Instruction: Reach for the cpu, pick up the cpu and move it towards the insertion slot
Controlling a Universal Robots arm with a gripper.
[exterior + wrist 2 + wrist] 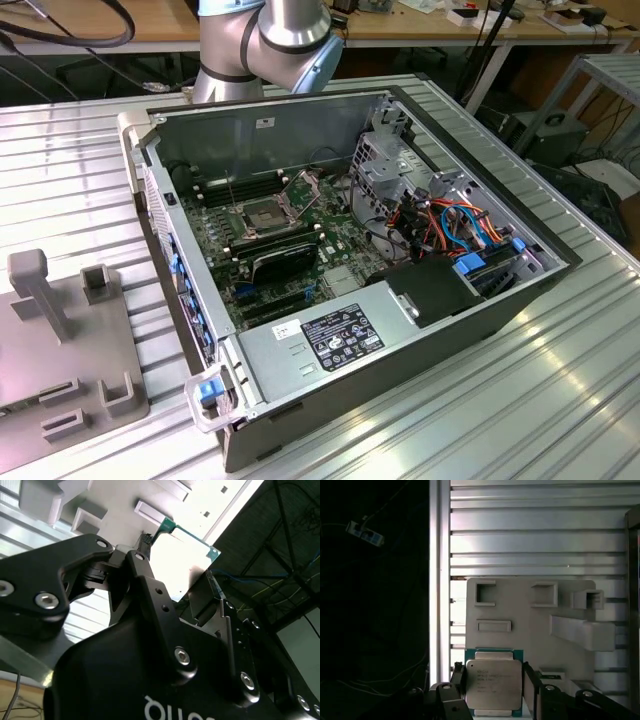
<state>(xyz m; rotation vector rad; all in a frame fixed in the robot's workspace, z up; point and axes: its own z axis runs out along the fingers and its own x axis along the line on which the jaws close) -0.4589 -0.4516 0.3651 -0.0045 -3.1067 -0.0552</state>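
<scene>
Our black, two-fingered metal gripper (pixel 493 675) is closed on the cpu (pixel 493 687), a small thin square chip with a dull silver-beige metal face and a green border. In the first wrist view one black finger presses on each of two opposite edges. Beyond the held chip lies a pale grey plastic fixture plate (pixel 530 625) with rectangular notches and raised blocks. It sits on a ribbed aluminium table (pixel 530 540). The chip appears to hang clear of the plate rather than rest in it, though we cannot judge the gap.

In the second wrist view we look along the gripper body. The fingers (pixel 150 595) clamp the chip from both sides, its green edge juts past the fingertips, and the same grey plate shows beyond it.

In the exterior view an open dark grey metal computer case (pixel 260 130) lies on the table beside the grey plate, with the silver-grey arm (pixel 280 35) rising behind it. The insertion slot (pixel 258 218), a square socket with a dark centre and shiny silver rim, sits on the green board with its hinged square metal frame (pixel 303 185) lifted.

We judge the reach and the pick-up done. The carry is not yet finished, since the chip hangs over the plate, well apart from the socket.
</scene>
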